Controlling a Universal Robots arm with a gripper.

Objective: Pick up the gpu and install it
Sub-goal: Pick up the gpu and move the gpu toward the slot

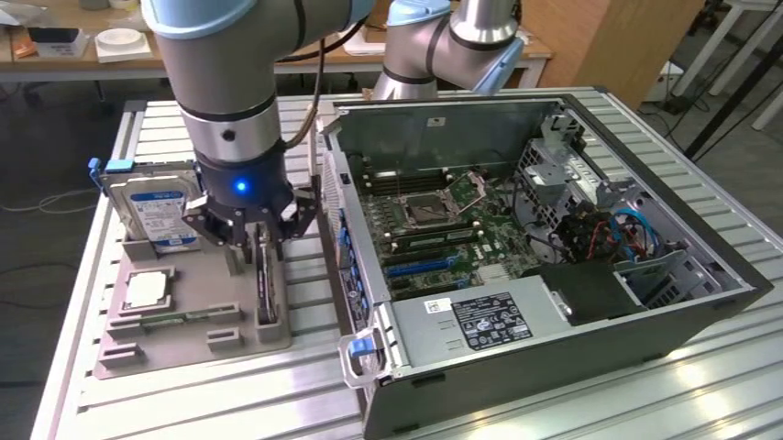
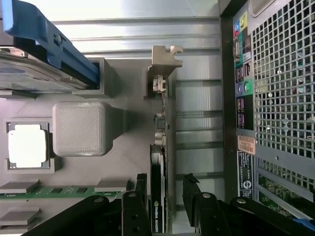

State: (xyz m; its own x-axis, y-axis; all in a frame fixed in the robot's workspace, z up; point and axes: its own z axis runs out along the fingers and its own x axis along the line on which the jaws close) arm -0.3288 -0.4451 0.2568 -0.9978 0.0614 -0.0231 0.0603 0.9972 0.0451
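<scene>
Loosely, pincer [image 2: 166, 178] astride upright gpu [image 2: 160, 162] edge

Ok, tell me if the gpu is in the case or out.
Out: the gpu stands on edge in the grey holder beside the computer case, gripper open around it.

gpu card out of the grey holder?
No, the thin dark gpu card stands on edge in the grey plastic holder, gripper straddling it.

Grey tubular arm [image 1: 226, 82], pale blue joint caps [image 1: 245, 16], black cable [image 1: 321, 82] along it, blue light [image 1: 241, 187] at six o'clock on the wrist, black gripper [image 1: 257, 246], bolt-studded fingers [image 2: 132, 211].
</scene>
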